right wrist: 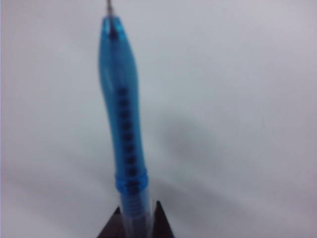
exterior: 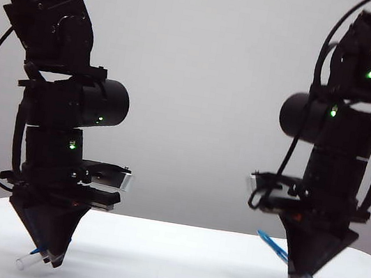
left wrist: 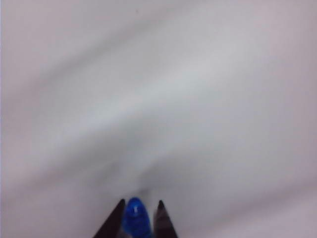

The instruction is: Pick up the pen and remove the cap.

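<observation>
The cap (left wrist: pixel 135 218) sits pinched between the left gripper (exterior: pixel 48 256)'s fingers (left wrist: pixel 115 222), its darker blue rounded end poking out between the tips and its pale translucent open end jutting out the other side, low over the white bench (exterior: pixel 172 267); the pen (right wrist: pixel 124 124) is clamped between the right gripper (exterior: pixel 295 277)'s fingers (right wrist: pixel 159 220), its blue grip section and bare metal tip reaching out beyond them, its clear barrel and blue end plug slanting down past the other side, the two grippers well apart.
</observation>
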Motion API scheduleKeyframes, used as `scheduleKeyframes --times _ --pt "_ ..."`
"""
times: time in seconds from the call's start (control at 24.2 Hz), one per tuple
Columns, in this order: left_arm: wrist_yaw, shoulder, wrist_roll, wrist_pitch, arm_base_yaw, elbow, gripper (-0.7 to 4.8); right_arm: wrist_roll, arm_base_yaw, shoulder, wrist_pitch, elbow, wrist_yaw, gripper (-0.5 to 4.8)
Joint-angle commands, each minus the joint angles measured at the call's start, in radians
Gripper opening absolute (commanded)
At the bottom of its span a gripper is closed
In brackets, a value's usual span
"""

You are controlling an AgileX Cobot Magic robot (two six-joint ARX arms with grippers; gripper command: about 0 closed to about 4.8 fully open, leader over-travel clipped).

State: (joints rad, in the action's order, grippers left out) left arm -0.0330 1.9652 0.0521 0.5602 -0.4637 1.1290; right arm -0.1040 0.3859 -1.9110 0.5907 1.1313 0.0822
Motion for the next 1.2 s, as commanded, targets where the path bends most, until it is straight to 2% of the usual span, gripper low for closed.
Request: scheduleKeyframes --times 0.04,0.08,0.12,0.25,0.33,0.41,0.45,0.66,0.7,0.78,0.83,0.87,0.91,0.95,0.99,1.03,1.11,1.16,1.2 --pt "0.006 -0.002 0.005 -0.01 -0.002 0.002 1.4 -0.005 -0.008 -0.035 -0.007 -0.001 0.001 0.01" --pt "0.004 -0.002 0.005 -0.01 -0.002 0.002 1.84 -0.005 -0.008 -0.047 -0.011 -0.001 0.0 0.27" --pt "-0.015 -0.002 0.005 -0.01 -0.002 0.002 2.14 -0.004 -0.008 -0.061 -0.016 -0.001 -0.002 0.74" --pt "-0.016 -0.002 0.01 -0.011 -0.002 0.002 2.32 -0.004 -0.008 -0.07 -0.028 -0.001 -0.002 1.1" --pt "-0.016 -0.002 0.019 -0.011 -0.002 0.002 3.12 -0.005 -0.008 -0.071 -0.047 -0.001 -0.004 1.18" --pt "-0.014 -0.002 0.019 -0.01 -0.002 0.002 4.41 -0.005 -0.008 -0.07 -0.058 0.001 -0.007 1.18" --pt "-0.015 -0.002 0.019 -0.009 -0.002 0.002 4.79 -0.004 -0.008 -0.07 -0.063 0.001 -0.006 1.23" --pt "-0.023 -0.002 0.019 -0.007 -0.002 0.002 4.79 -0.004 -0.008 -0.07 -0.073 0.001 -0.006 2.59" --pt "-0.008 -0.002 0.024 0.003 -0.003 0.002 4.79 -0.004 -0.009 -0.07 -0.068 0.001 -0.017 2.71" --pt "0.077 -0.002 0.027 0.011 -0.013 0.002 4.79 -0.004 -0.009 -0.07 -0.066 0.001 -0.037 2.71" --pt "0.154 -0.002 0.032 0.019 -0.021 0.002 4.79 -0.004 -0.008 -0.07 -0.067 0.001 -0.039 2.73" --pt "0.181 -0.002 0.047 0.027 -0.031 0.002 4.79 -0.004 -0.008 -0.07 -0.068 0.001 -0.039 2.75" --pt "0.164 -0.002 0.048 0.029 -0.034 0.002 4.79 -0.004 -0.008 -0.07 -0.069 0.001 -0.039 2.75" --pt "0.097 -0.002 0.04 0.028 -0.034 0.002 4.79 -0.004 -0.008 -0.07 -0.07 0.001 -0.039 2.75" --pt "-0.026 -0.002 0.026 0.021 -0.031 0.002 4.79 -0.004 -0.008 -0.07 -0.07 0.001 -0.039 2.75" --pt "-0.076 -0.002 -0.009 0.0 -0.025 0.002 4.79 -0.004 -0.008 -0.07 -0.068 0.001 -0.038 2.76" --pt "0.0 -0.002 -0.006 -0.005 -0.037 0.003 4.79 -0.004 -0.008 -0.07 -0.068 0.001 -0.026 2.75" --pt "0.002 -0.002 -0.003 -0.004 -0.041 0.003 4.79 -0.004 -0.008 -0.069 -0.069 0.002 -0.007 2.75" --pt "-0.042 -0.002 0.0 -0.005 -0.04 0.003 4.79 -0.004 -0.009 -0.068 -0.071 0.002 0.006 2.76"
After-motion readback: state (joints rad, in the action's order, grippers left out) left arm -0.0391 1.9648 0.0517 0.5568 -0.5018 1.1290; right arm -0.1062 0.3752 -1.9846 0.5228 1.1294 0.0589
